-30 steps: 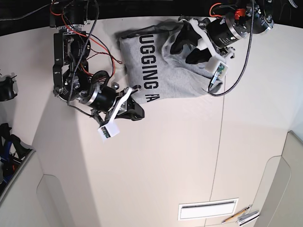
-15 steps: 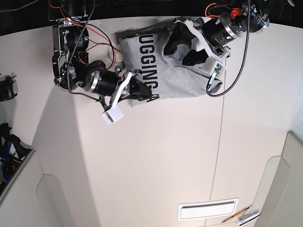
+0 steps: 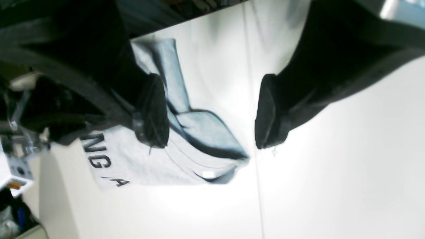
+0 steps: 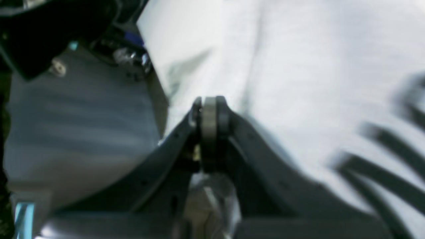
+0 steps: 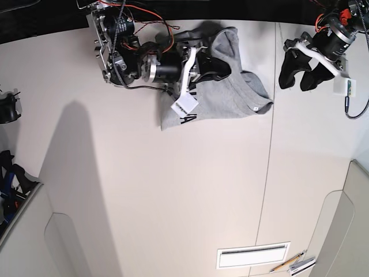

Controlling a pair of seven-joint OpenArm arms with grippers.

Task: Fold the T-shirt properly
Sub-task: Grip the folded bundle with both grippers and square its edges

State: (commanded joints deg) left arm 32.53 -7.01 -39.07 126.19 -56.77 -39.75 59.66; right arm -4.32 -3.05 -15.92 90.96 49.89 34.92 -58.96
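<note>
T-shirt point(image 5: 239, 95), grey, partly folded, black lettering up, lies at the far side of the counter point(image 5: 190, 190); the right gripper point(image 5: 222, 70) is over it, fingers together, any grip on cloth cannot be confirmed; the left gripper point(image 5: 298, 81) is above the counter, right of the T-shirt, fingers wide and holding nothing

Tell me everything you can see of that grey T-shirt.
The T-shirt is light heather grey, of soft-looking knit, with bold black lettering, partly readable as "NG A" from the left wrist. It lies bunched and partly folded near the far edge of the pale table, its lower edge fairly straight. On one side, loose folds open around dark gaps, with a small white patch showing near the corner. The right claw is over it, hiding part of the print; whether it grips any cloth is unclear.
</note>
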